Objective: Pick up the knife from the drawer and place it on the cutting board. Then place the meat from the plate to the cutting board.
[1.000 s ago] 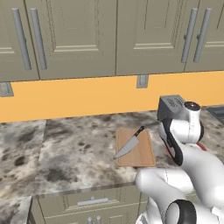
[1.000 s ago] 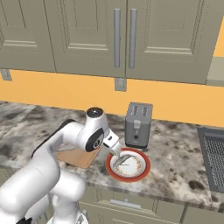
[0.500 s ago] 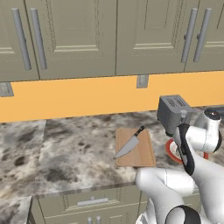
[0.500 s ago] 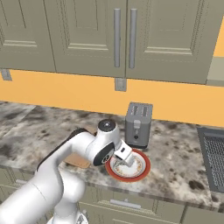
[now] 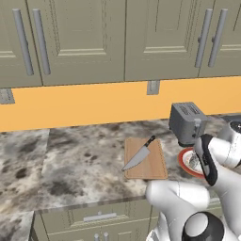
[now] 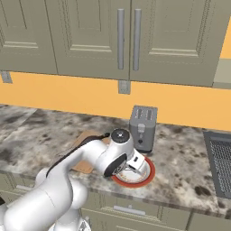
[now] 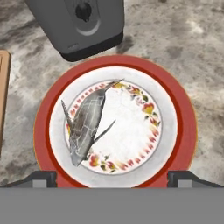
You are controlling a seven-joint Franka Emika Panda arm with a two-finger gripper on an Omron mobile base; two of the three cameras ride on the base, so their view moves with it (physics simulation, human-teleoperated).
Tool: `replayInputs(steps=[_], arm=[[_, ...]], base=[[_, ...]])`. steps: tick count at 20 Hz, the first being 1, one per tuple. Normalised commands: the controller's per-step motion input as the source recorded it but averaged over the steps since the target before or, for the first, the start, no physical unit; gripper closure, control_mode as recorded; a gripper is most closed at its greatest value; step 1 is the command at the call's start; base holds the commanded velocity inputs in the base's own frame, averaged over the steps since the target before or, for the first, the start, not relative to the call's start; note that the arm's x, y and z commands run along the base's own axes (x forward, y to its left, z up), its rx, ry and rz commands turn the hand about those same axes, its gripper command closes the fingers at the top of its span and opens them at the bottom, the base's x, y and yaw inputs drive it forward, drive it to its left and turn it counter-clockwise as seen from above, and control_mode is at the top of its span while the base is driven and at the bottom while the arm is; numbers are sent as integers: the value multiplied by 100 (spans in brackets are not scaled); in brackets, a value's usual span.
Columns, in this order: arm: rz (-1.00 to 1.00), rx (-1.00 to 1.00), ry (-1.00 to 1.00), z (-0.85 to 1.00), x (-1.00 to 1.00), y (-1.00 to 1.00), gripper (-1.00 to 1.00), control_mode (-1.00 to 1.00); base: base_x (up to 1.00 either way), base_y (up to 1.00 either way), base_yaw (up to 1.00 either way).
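The pincer (image 7: 112, 178) hangs open above the plate (image 7: 186, 131), where the meat (image 7: 85, 124) lies left of centre, while the knife (image 5: 139, 154) rests diagonally on the cutting board (image 5: 155, 164) beside the toaster (image 5: 187, 123).

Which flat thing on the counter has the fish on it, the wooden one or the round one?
The round plate with the red rim holds the grey meat. The wooden cutting board beside it carries the knife instead.
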Motion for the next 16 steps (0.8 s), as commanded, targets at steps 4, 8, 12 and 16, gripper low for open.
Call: replayInputs(steps=[4,8,12,16], arm=[[4,1,0,0,28,0,-100,-100],[6,0,0,0,40,0,-100,-100],[4,0,0,-1,30,2,-100,-100],[2,0,1,-8,15,1,-100,-100]], base=[[0,0,0],[0,0,0],[0,0,0],[0,0,0]])
